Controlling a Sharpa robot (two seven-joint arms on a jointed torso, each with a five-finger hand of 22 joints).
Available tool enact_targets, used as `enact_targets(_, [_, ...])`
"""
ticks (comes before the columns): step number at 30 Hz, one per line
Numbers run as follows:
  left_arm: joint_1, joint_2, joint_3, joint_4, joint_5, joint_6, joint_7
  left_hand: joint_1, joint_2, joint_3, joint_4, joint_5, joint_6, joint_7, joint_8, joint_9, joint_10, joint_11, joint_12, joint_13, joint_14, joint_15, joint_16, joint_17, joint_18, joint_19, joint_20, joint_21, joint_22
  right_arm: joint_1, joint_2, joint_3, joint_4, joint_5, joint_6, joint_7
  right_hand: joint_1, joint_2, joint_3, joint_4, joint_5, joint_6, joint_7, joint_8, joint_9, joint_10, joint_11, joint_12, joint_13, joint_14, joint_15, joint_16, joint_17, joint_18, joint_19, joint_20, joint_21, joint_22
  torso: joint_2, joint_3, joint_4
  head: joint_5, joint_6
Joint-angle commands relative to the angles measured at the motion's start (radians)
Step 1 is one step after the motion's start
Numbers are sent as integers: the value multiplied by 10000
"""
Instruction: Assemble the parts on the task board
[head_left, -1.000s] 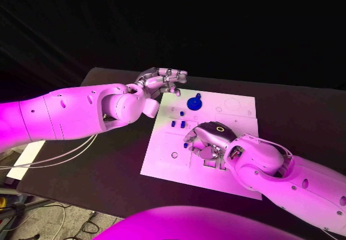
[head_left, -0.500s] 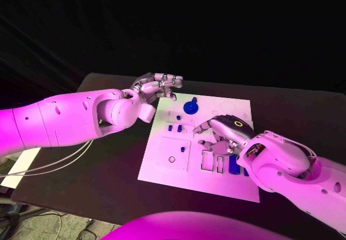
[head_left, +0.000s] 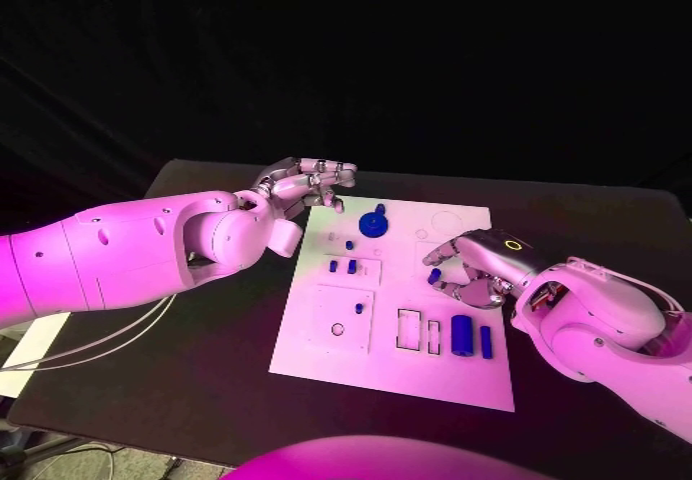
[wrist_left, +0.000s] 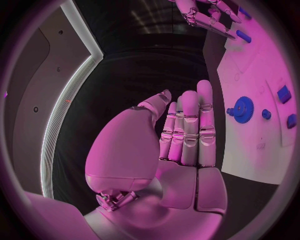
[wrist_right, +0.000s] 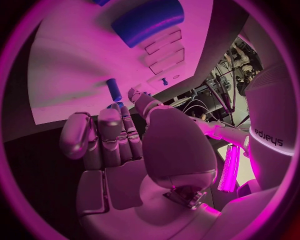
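Note:
The white task board (head_left: 378, 372) lies in the middle of the table. A blue gear (head_left: 378, 222) (wrist_left: 242, 109) stands near its far edge, with small blue pegs (head_left: 343, 266) in front of it. Beside two bare slots (head_left: 420, 331) lie a thick blue block (head_left: 462, 335) and a thin one (head_left: 486, 342). My right hand (head_left: 469, 270) (wrist_right: 119, 145) hovers over the board's right side, fingers curled, holding nothing, with a small blue peg (head_left: 433, 275) (wrist_right: 114, 90) below its fingertips. My left hand (head_left: 306, 184) (wrist_left: 184, 140) hangs above the board's far left corner, fingers straight and holding nothing.
A small ring (head_left: 338, 329) sits in a square recess on the board's near left. The black table (head_left: 216, 350) runs around the board on all sides. Loose cables (head_left: 87, 335) hang off the left edge.
My right hand has moved from above the slots to the right and farther away, uncovering the two blue blocks. The left hand has stayed near the far left corner.

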Motion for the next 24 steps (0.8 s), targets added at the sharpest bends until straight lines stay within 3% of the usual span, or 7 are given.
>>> enact_targets(1, [1, 12, 3, 11, -108, 229, 49, -17, 112, -54, -14, 31, -53, 6, 32, -7, -77, 22, 66, 11, -50, 10, 34, -14, 92, 21, 17, -72, -10, 12, 23, 7, -40, -469, 268, -249, -54, -7, -67, -22, 38, -56, -11, -29, -16, -93, 2, 49, -1, 38, -37, 41, -17, 170, 27, -24, -68, -21, 8, -8, 42, -44, 50])
enact_targets(6, [1, 15, 2, -3, -110, 230, 47, -10, 115, -55, -20, 31, -51, 4, 38, -6, -81, 20, 76, 14, -56, 10, 35, -16, 93, 20, 18, -77, -12, 20, 109, 8, -113, -602, 246, -301, 18, 96, -88, -24, 20, -31, -26, -13, -19, -91, 10, 88, 8, 37, -24, 46, -30, 168, 35, -12, -69, -18, 24, 4, 40, -43, 67])
enact_targets(9, [1, 18, 2, -8, -111, 234, 45, -10, 115, -55, -20, 31, -51, 4, 38, -6, -81, 20, 76, 14, -56, 10, 35, -16, 93, 20, 18, -77, -12, 30, 170, 8, -181, -637, 297, -321, 89, 193, -100, -31, -14, 30, -42, 4, -15, -2, -1, 168, 21, 38, -28, 53, -47, 169, 42, -7, -71, -19, 14, -15, 25, -47, 69])
enact_targets(16, [0, 10, 2, -3, -111, 245, 30, -10, 115, -55, -20, 31, -51, 4, 38, -6, -81, 20, 76, 14, -56, 10, 35, -16, 93, 20, 18, -77, -12, 39, 239, 7, -291, -807, 459, -436, 265, 488, 89, -30, -263, 446, -7, 94, 39, 805, -109, 585, 43, 43, -82, 97, -88, 161, 87, -50, -43, 30, 19, -10, 15, -56, 45])
enact_targets(24, [0, 4, 2, 5, -112, 247, 27, -10, 115, -55, -20, 31, -51, 4, 38, -6, -81, 20, 76, 14, -56, 10, 35, -16, 93, 20, 18, -77, -12, 41, 295, 6, -331, -976, 628, -532, 290, 517, 242, -25, -331, 666, 9, 126, 71, 1105, -162, 638, 29, 52, -115, 136, -92, 153, 117, -98, -16, 72, 9, -17, 36, -93, 23])
